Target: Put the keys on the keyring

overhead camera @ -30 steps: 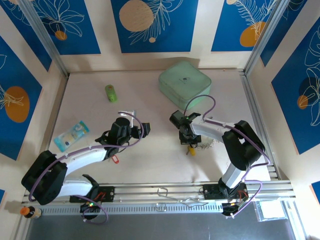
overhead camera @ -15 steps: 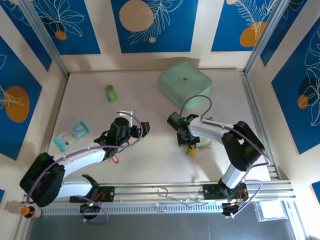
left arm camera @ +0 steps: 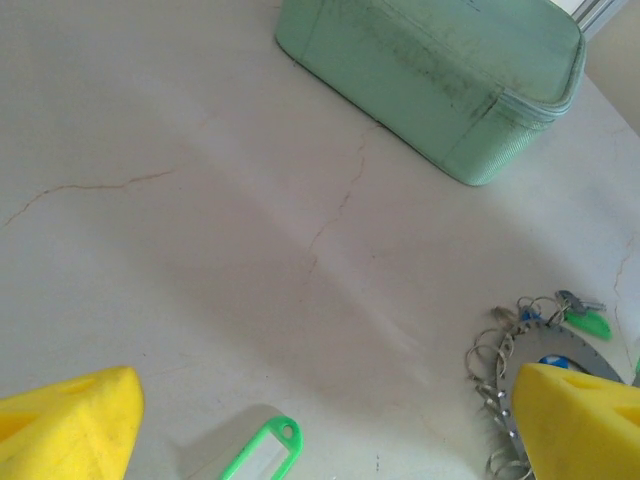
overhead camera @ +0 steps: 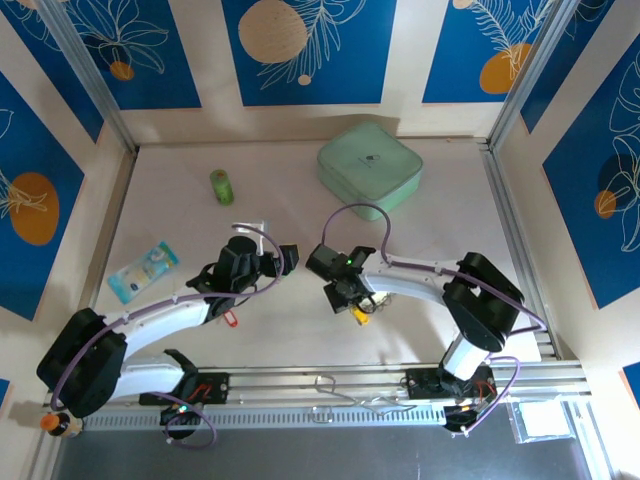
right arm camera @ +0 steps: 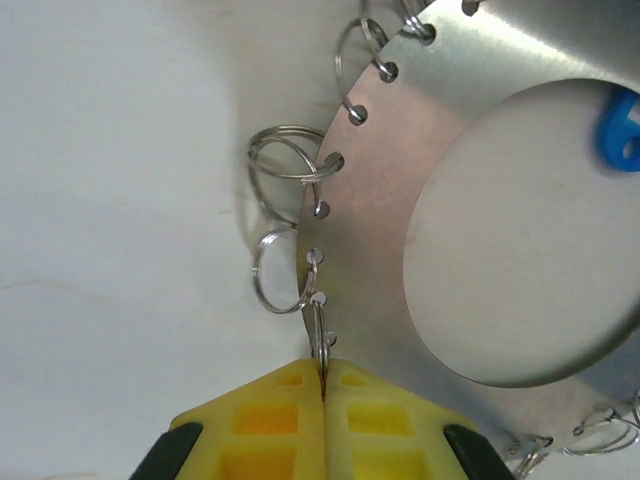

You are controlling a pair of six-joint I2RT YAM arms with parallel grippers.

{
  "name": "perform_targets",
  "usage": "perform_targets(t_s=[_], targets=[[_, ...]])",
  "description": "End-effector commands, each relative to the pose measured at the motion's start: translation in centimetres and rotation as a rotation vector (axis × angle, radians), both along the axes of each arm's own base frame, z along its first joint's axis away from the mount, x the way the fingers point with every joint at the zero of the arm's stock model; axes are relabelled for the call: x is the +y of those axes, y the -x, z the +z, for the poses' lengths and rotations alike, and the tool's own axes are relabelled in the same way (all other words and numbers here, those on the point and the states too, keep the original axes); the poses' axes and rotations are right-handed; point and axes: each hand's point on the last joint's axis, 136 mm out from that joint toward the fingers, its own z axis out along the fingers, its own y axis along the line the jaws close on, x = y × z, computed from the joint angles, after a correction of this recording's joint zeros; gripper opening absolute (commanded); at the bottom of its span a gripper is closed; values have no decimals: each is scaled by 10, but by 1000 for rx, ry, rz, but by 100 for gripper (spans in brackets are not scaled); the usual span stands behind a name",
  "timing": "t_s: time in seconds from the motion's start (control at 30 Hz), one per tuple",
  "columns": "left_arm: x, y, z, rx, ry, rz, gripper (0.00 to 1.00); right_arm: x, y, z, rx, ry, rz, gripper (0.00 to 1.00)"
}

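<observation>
My right gripper (overhead camera: 345,291) is shut on one small split ring (right arm camera: 322,345) at the rim of the keyring (right arm camera: 400,190), a flat silvery ring with several little loops. A blue tag (right arm camera: 622,130) shows through its hole. A yellow-tagged key (overhead camera: 360,318) lies just below this gripper. My left gripper (overhead camera: 283,256) stands open above the table, its yellow fingertips (left arm camera: 70,430) wide apart. A green-tagged key (left arm camera: 262,462) lies between them. The keyring (left arm camera: 500,385) sits partly behind its right finger, with a green tag (left arm camera: 590,322) beside it. A red-tagged key (overhead camera: 232,318) lies by the left arm.
A pale green box (overhead camera: 370,166) stands at the back, also seen from the left wrist (left arm camera: 440,70). A green cylinder (overhead camera: 221,186) stands back left, and a blue-white packet (overhead camera: 143,270) lies at the left. A metal rail (overhead camera: 330,385) runs along the near edge.
My right gripper has pulled the keyring and its keys leftward and nearer, close to the left gripper. The left arm has barely moved.
</observation>
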Motion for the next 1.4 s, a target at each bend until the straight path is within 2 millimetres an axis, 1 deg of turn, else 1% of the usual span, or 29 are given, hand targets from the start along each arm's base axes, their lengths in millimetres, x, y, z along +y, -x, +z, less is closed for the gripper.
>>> perform_targets(t_s=[0.0,0.1,0.23,0.37,0.6,0.97,1.03,1.17,1.37], targets=[[1,3,-3,5,-7,6,94,7,15,2,56,-72,48,0],[-1,2,-4,7,-6,2,94,5,20,0,81,-84,47,0],[-2,1,-5,8,-6,0,94,6,19,0,100,-109,33,0],[-4,0,-5,9,-6,-4,94,7,20,-4,133,-132,23,2],[-7,-1,-5,11,-3,-9,94,5,18,-9,158,-127,16,6],[-10,-3,-4,13,-5,-17,94,9,17,-18,192,-115,23,10],[-9,-2,-4,13,-7,-18,94,10,17,-17,192,-119,24,14],[-9,-1,-6,17,-9,-21,94,14,16,-11,186,-141,26,27],[-10,-1,-4,14,-5,-21,94,14,12,6,165,-200,5,38]])
